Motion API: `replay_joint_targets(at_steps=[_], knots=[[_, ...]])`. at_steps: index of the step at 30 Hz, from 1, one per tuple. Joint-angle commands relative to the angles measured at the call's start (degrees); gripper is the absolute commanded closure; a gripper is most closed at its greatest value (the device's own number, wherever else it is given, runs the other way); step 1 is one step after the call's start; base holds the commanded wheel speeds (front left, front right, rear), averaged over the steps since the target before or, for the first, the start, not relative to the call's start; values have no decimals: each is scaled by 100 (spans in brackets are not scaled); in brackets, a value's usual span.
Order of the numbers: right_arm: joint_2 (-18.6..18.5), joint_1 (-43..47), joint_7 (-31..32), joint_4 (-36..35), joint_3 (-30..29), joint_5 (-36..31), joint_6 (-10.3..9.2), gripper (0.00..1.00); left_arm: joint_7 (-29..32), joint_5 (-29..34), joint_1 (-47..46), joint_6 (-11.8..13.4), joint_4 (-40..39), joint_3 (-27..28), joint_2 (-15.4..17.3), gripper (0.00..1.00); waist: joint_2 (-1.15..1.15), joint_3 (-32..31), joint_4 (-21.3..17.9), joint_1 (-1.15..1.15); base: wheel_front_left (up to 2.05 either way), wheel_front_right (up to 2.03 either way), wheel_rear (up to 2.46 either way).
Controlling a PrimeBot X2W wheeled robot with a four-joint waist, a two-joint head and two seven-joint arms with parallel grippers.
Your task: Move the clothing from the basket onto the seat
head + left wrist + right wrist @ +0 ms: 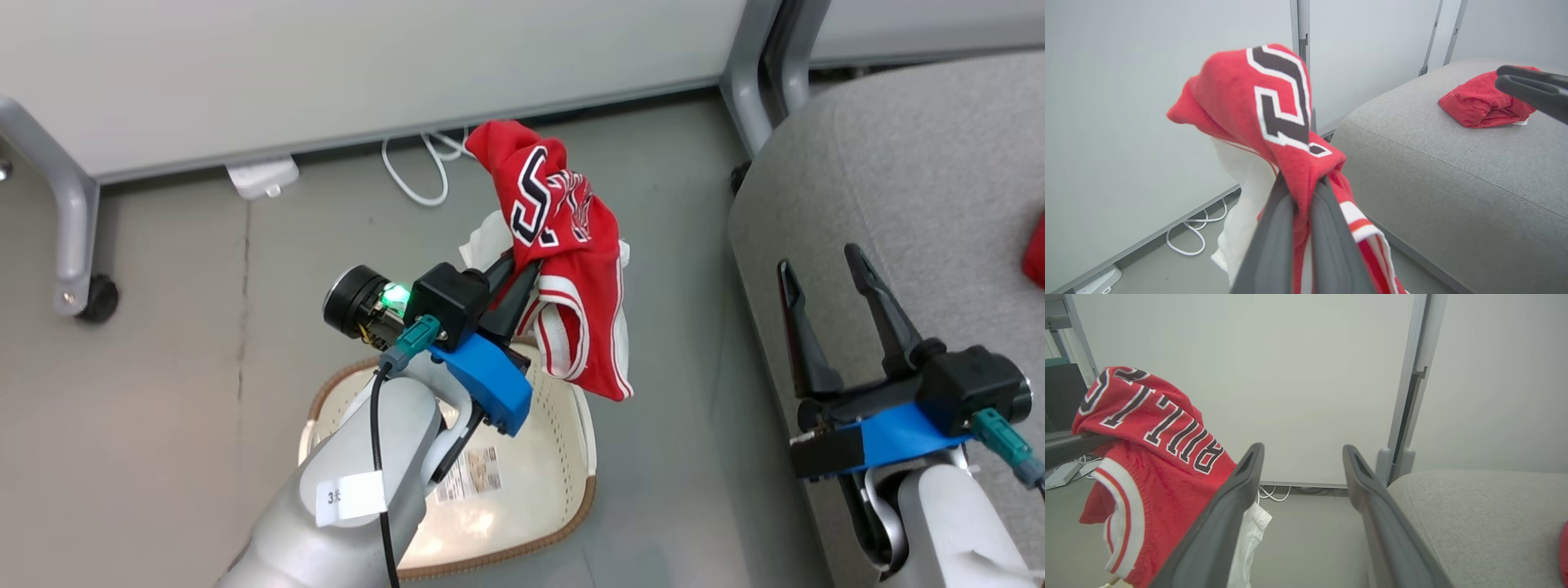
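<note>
A red garment (571,269) with white trim and black-and-white lettering hangs in the air above the cream basket (563,457), pinched in my shut left gripper (518,282). The same garment (1274,122) drapes over the left gripper (1302,188) in the left wrist view, and it shows at the left as the red garment (1151,457) in the right wrist view. A second red garment (1484,102) lies bunched on the grey seat (1453,171), with its edge (1035,260) at the head view's right border. My right gripper (820,265) stands open over the seat (914,188), empty.
A pale partition wall (326,73) on metal legs with castors (98,298) stands behind. A white cable (420,175) loops on the grey floor under it. Bare floor lies left of the basket, whose inside shows a paper label (469,474).
</note>
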Motion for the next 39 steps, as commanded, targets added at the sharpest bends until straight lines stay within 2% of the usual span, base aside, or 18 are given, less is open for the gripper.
replay_joint_targets(at_steps=[1, 8, 17, 27, 39], knots=[[2, 107, -3, 24, -1, 15, 1, 0, -28, 33, -34, -5, -45, 21, -10, 100, -1, -245, 4, 2, 0, 0, 0], [43, 415, -2, 97, 29, 13, 1, 0, -28, -17, -171, -5, -208, -73, -63, 100, -1, -766, -13, 2, 0, 0, 0], [70, 703, -3, 113, -7, -12, 1, 0, -28, -157, -317, -5, -237, -238, -75, 100, -1, -1125, 45, 2, 0, 0, 0], [68, 661, -3, 46, 107, -11, 1, 0, -29, -210, -274, -5, -171, -326, -81, 100, -1, -1161, 69, 2, 0, 0, 0], [-10, 169, -3, -72, 794, 47, 1, 0, -29, -246, -381, 13, -201, -416, -82, 100, -1, -970, 117, 2, 0, 0, 0]])
